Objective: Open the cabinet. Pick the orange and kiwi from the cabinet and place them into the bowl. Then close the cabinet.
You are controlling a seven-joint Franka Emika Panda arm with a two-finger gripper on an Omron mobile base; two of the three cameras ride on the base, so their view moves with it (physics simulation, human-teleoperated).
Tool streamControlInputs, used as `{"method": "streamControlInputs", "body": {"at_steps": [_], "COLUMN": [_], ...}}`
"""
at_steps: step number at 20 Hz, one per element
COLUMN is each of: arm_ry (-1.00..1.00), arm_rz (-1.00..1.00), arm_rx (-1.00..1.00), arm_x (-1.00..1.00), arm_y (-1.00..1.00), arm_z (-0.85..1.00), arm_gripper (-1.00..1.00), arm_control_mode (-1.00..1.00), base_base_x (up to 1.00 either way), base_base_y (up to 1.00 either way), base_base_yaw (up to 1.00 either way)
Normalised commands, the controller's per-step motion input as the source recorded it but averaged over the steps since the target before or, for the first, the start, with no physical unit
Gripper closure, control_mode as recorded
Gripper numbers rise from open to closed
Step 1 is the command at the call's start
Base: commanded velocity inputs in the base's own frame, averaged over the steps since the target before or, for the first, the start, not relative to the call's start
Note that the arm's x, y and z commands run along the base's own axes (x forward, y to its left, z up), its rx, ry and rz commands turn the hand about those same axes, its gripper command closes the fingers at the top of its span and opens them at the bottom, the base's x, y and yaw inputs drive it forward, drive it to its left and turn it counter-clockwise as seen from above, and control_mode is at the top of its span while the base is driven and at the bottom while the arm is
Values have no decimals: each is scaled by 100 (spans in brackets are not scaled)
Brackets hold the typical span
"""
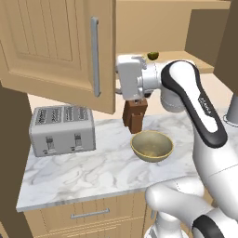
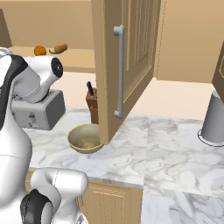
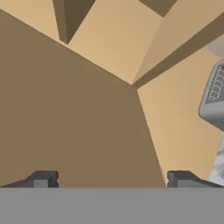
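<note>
- The white arm [image 1: 195,97] fills the right half of the left base view, its hand reaching toward the frame's centre just beside the swung-out door edge.
- In the hand view the gripper [image 3: 113,180] shows two dark fingertips [image 3: 41,179] at the bottom corners, spread wide with nothing between them, facing a plain brown panel.
- The bowl [image 1: 152,146] sits on the marble counter [image 1: 93,172] at lower centre of the left base view, tan outside, speckled yellow inside, with nothing in it.
- Left of it stands a grey toaster [image 1: 62,130]; behind it, a brown knife block [image 1: 135,116], partly hidden by the hand.
- The cabinet [image 1: 60,46] stands open, one light-wood door and its grey bar handle [image 1: 95,56] taking the upper left.
- On the shelf, the kiwi [image 1: 152,56] shows upper centre.
- In the right base view's upper left, the orange [image 2: 40,50] lies beside a tan-brown item [image 2: 58,48].
- A grey cylinder [image 2: 214,118] stands at that view's right edge.
</note>
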Motion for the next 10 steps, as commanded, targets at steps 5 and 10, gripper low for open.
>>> {"method": "streamControlInputs", "body": {"at_steps": [5, 10], "arm_ry": [0, 0], "arm_rz": [4, 3], "arm_rx": [0, 0], "arm_x": [-42, -43], "arm_y": [26, 20], "arm_z": [0, 0], "arm_gripper": [-100, -100], "arm_control_mode": [-100, -100], "base_base_x": [0, 0], "base_base_y": [0, 0], "base_base_yaw": [0, 0]}}
